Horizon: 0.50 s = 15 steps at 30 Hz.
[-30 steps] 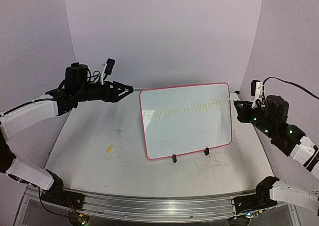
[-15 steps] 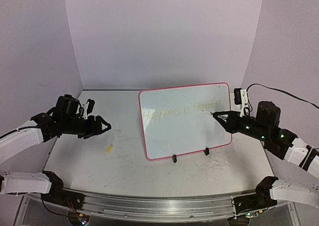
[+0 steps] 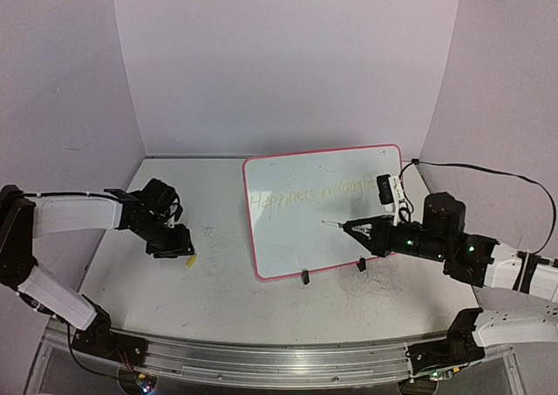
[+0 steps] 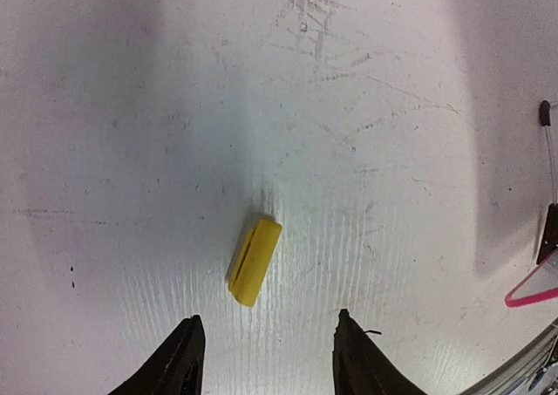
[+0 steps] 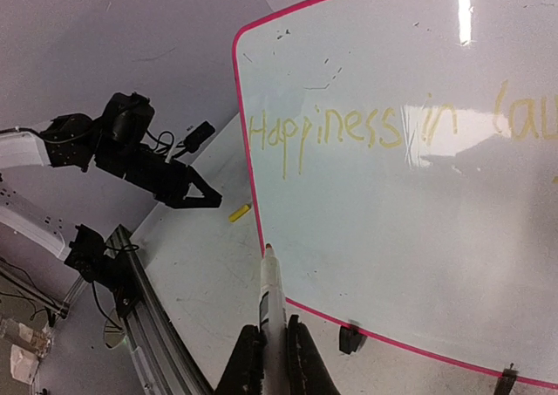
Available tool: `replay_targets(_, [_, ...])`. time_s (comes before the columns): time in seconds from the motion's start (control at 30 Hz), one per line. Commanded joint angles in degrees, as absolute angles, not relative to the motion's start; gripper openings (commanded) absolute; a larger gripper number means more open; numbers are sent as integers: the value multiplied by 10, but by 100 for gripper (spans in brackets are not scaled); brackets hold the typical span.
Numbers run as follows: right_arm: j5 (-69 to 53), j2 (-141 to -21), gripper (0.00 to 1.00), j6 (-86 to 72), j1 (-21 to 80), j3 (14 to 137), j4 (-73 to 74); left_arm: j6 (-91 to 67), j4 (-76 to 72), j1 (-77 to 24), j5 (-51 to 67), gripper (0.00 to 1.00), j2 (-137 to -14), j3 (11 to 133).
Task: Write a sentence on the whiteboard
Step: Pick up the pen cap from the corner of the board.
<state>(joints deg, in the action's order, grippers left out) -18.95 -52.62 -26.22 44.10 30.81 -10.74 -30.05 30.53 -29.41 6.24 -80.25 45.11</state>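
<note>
The whiteboard (image 3: 301,242) with a pink rim leans upright on two black clip feet at mid-table. Across it runs the sentence (image 3: 318,193), faint yellow handwriting, also readable in the right wrist view as the sentence (image 5: 327,132) on the whiteboard (image 5: 418,238). My right gripper (image 3: 359,231) is shut on a white marker (image 5: 271,286), whose tip points at the board's lower left corner. My left gripper (image 4: 268,323) hangs low over the table, jaws open, just short of a small yellow marker cap (image 4: 255,262) lying flat. That cap (image 3: 190,260) lies left of the board.
Purple walls close in the table on three sides. A metal rail (image 3: 279,360) runs along the near edge. The board's black clip feet (image 3: 306,277) stand in front of it. The scuffed tabletop (image 3: 227,299) spreads between the arms.
My left arm has dropped from high at the back down to the table by the yellow cap, its jaws narrowing. My right arm has swung left across the board with the marker.
</note>
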Motion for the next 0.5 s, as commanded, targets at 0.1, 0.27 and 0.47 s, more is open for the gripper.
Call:
replay_targets(0.1, [-179, -517, 0, -256, 444, 304, -145, -263, 303, -313, 34, 45, -884, 507])
replay_targets(0.27, [-178, -511, 0, -258, 444, 301, -144, -254, 305, -325, 18, 41, -921, 515])
replay_targets(0.47, [-176, -503, 0, -259, 444, 298, -143, -252, 307, -338, -11, 39, -942, 508])
